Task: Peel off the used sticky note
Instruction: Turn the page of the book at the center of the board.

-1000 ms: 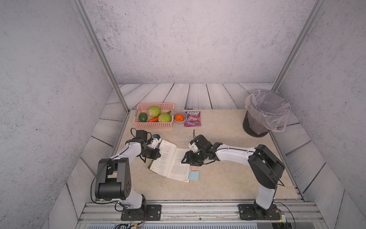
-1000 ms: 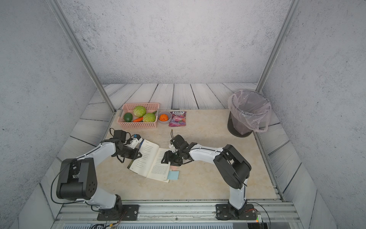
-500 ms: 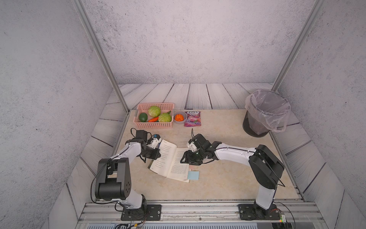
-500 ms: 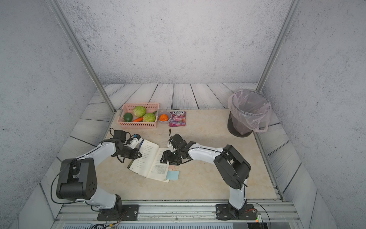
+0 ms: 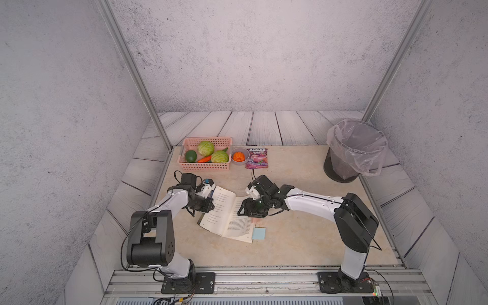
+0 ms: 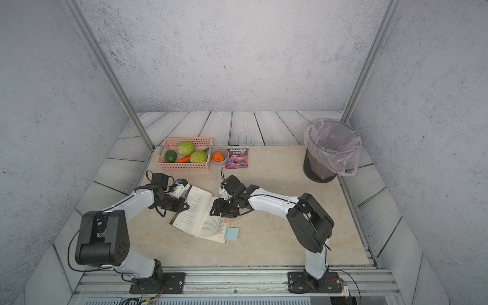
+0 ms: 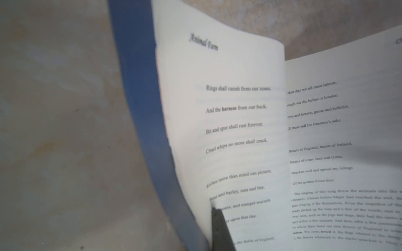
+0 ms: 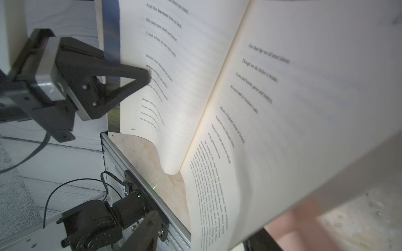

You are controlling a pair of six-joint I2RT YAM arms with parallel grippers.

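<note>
An open book (image 5: pixel 224 211) lies on the table between both arms. My left gripper (image 5: pixel 208 204) is shut on the book's left pages and blue cover, with one dark finger (image 7: pixel 219 228) pressed on the page. My right gripper (image 5: pixel 248 210) hovers low over the right-hand page, its fingers (image 8: pixel 143 230) wide apart with the curled page edge between them. A pink sticky note (image 5: pixel 257 219) pokes out from the page edge just beside that gripper and shows blurred in the right wrist view (image 8: pixel 293 221). A blue sticky note (image 5: pixel 259 233) lies at the book's near right corner.
A pink basket (image 5: pixel 206 166) of vegetables, a small bowl (image 5: pixel 239 163) and a purple candy bag (image 5: pixel 256 158) stand at the back. A bin (image 5: pixel 353 150) lined with a plastic bag stands at the back right.
My right gripper has shifted slightly left and back over the right page. The left arm and the book's left side have stayed put.
</note>
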